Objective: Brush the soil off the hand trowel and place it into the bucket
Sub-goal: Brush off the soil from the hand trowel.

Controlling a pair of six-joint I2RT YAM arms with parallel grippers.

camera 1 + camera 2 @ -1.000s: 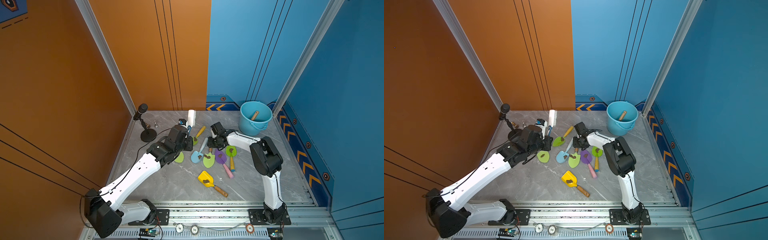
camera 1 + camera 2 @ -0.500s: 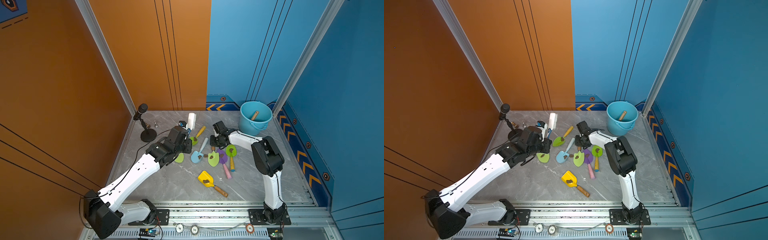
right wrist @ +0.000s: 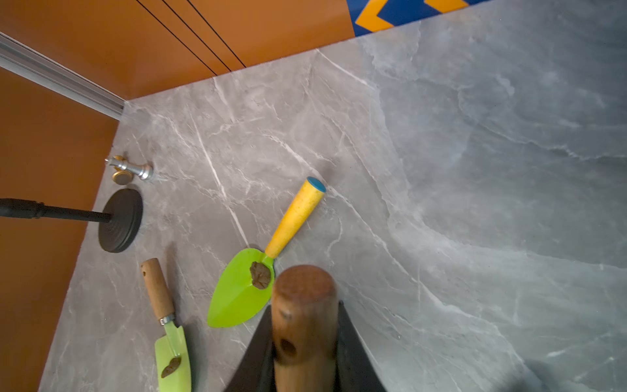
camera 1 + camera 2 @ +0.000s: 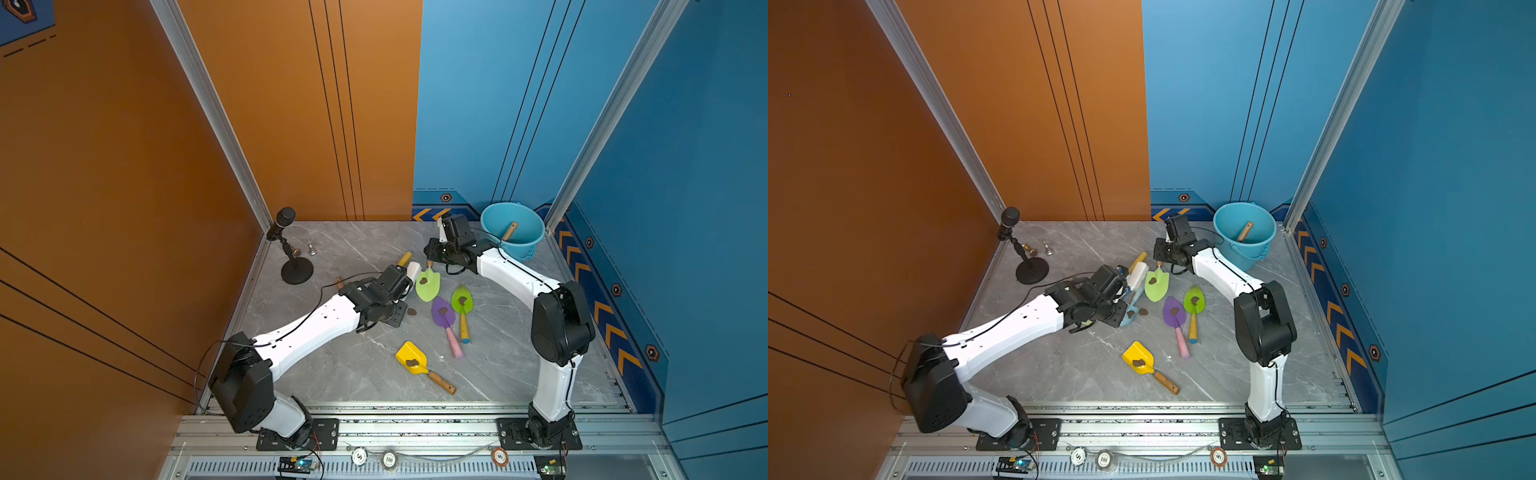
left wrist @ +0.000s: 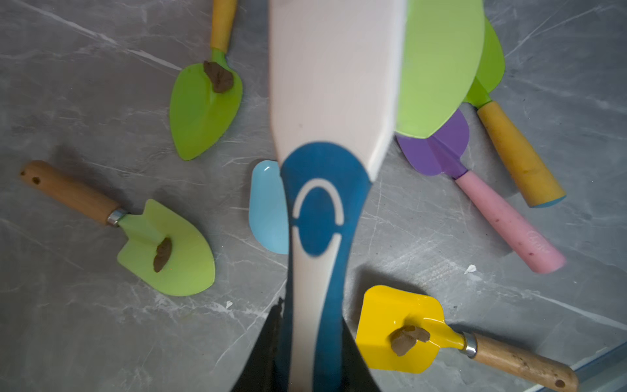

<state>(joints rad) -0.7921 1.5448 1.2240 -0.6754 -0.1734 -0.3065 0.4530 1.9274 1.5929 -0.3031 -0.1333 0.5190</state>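
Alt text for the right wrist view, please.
The right gripper is shut on a wooden trowel handle, seen end-on. On the grey table beyond lie a bright green trowel and a pale green trowel, each with soil, near a black stand base.

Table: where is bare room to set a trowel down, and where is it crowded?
Bare table: the back strip between the microphone stand and the right hand; the front patch between the yellow scoop and the right arm's base. Crowded: the middle, around the purple trowel and the green trowel beside it.
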